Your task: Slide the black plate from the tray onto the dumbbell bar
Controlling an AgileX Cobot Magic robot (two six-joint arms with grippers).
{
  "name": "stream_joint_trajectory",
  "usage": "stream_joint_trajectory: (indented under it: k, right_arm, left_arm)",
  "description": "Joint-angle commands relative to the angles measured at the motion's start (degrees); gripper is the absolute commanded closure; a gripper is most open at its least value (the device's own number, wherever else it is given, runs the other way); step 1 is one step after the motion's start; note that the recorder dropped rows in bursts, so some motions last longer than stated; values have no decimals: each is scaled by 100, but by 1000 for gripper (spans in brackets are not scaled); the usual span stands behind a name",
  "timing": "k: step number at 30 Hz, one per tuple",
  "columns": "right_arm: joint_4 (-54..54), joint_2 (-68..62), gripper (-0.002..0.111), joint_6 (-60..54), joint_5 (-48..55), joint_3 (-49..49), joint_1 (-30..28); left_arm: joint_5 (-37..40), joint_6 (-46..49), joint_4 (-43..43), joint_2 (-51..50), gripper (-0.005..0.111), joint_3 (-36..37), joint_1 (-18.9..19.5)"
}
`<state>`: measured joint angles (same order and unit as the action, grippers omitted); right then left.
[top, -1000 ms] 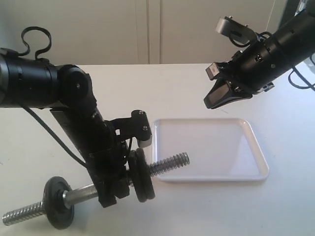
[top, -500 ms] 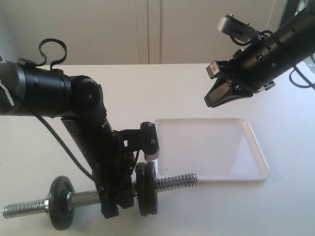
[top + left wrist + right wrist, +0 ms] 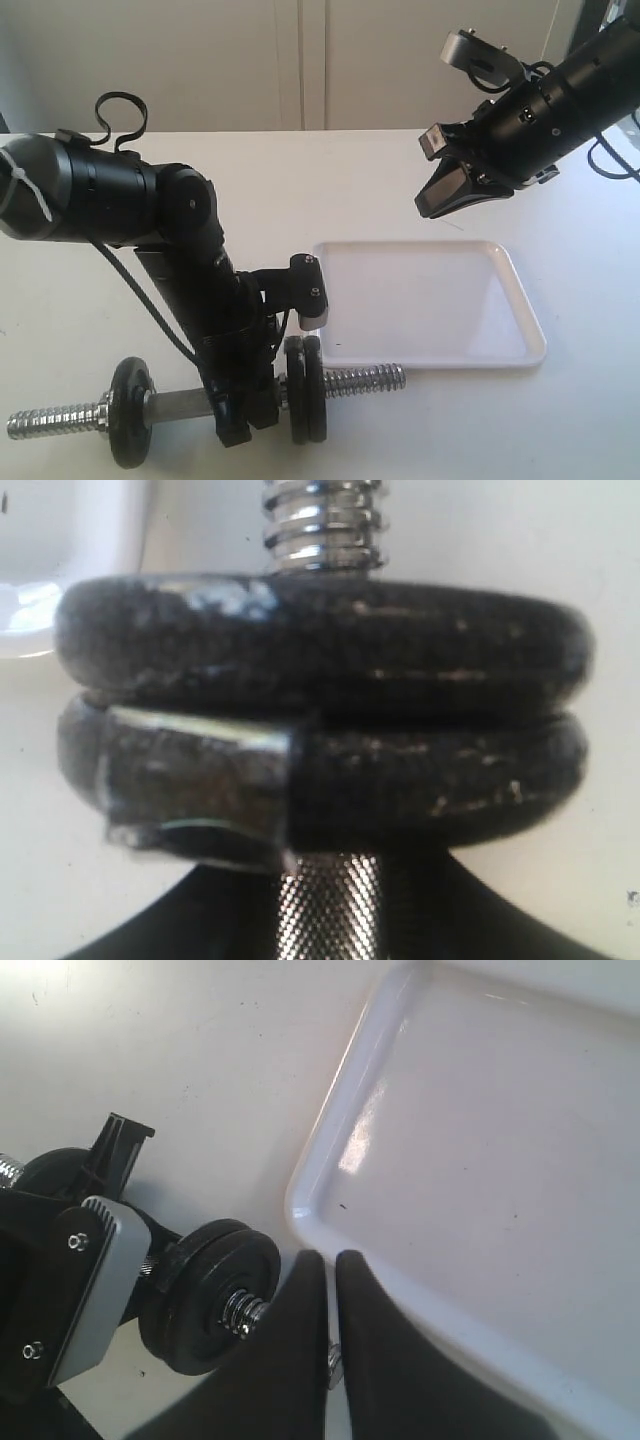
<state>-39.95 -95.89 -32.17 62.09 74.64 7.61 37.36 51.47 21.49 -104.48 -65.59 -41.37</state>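
Note:
My left gripper (image 3: 240, 408) is shut on the knurled middle of the dumbbell bar (image 3: 360, 380), holding it nearly level just above the table. Two black plates (image 3: 305, 390) sit pressed together on the bar's right threaded part, right beside the gripper. In the left wrist view they show edge-on, the outer black plate (image 3: 320, 630) towards the threaded end (image 3: 322, 525). A third plate (image 3: 130, 412) sits on the bar's left part. The white tray (image 3: 430, 305) lies to the right with nothing on it. My right gripper (image 3: 440, 200) hangs shut high over the tray.
The bar's right threaded tip (image 3: 245, 1310) ends close to the tray's near left corner (image 3: 300, 1205). The left arm's camera bracket (image 3: 305, 290) stands over the tray's left rim. A wall of pale cabinet doors (image 3: 300, 60) stands behind the white table (image 3: 560, 420).
The left arm has lowered the bar and levelled it, carrying it a little to the right and nearer the front edge. The right arm has not moved.

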Motion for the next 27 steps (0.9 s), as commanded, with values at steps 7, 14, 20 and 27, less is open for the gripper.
stream_joint_trajectory:
  k: [7,14,20,27]
  right_arm:
    - [-48,50,104,51,4,-4,-29]
    - [-134,50,104,51,3,-4,-29]
    - [-135,50,104,51,40,-4,-29]
    - [-159,277,104,-102,139,-4,-29]
  left_arm:
    - [326,-23,-102,209,46,-120,-15]
    - [436,-61,-298,423,40,-120,-15]
    - [659,-737,-986,818,41,-120,0]
    - [1464,-2382,-2105,1757,57,-314,0]
